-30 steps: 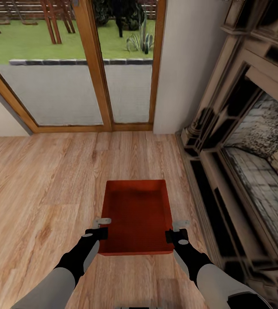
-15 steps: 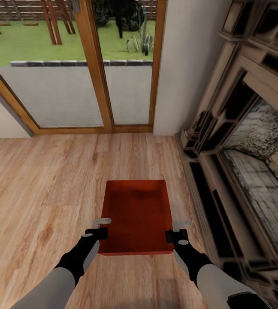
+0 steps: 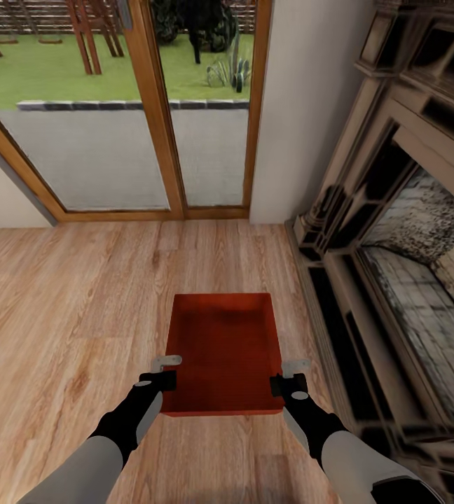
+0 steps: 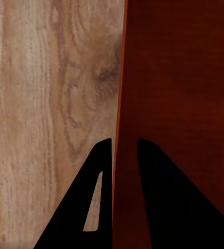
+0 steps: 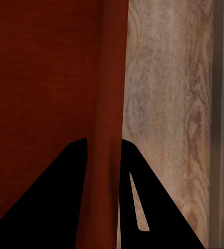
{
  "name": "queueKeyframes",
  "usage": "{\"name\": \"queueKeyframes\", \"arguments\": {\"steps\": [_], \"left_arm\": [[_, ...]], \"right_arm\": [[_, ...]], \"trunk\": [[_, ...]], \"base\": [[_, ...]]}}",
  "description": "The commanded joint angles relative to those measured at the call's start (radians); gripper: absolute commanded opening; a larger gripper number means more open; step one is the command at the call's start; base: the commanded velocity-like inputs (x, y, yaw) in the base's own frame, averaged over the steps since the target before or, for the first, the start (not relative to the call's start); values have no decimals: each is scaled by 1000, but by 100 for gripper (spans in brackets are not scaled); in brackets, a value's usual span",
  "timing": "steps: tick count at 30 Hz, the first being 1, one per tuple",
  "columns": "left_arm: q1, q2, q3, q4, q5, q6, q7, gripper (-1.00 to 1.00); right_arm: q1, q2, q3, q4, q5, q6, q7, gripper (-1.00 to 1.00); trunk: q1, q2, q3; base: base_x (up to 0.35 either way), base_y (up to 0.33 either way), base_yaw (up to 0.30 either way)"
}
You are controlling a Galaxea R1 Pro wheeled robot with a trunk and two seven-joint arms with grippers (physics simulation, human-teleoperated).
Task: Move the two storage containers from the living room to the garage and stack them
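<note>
Bin [image 3: 223,346] is hanging over the wood floor [image 3: 66,308] beside the fireplace [image 3: 402,231], left gripper [image 3: 165,369] and right gripper [image 3: 291,374] each apparently pinching a side wall.

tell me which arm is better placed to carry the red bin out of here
Neither alone: the left gripper straddles the storage container's left wall and the right gripper its right wall, so both together suit the carry.

storage container [image 3: 223,346]: plain red-orange, faint fine weave inside | floor [image 3: 66,301] around it: light wood planks, brown grain and knots | door frame [image 3: 158,105] beyond it: orange-brown | fireplace [image 3: 409,231] beside it: dark brown, mottled grey brick | end effector fingers [image 4: 94,207]: black
</note>
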Motion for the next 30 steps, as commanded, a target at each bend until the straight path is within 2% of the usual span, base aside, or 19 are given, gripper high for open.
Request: {"name": "queueKeyframes", "arguments": {"steps": [1,30], "left_arm": [[0,1,1,-2,-5,7,15,-100],[0,1,1,0,-5,8,15,-100]], "right_arm": [[-1,0,0,-1,6,-1,-4,-100],[-1,1,0,-1,8,1,-4,-100]], "trunk": [[-4,7,3],[-115,210,94]], "base": [[0,0,0],[0,0,0]]}}
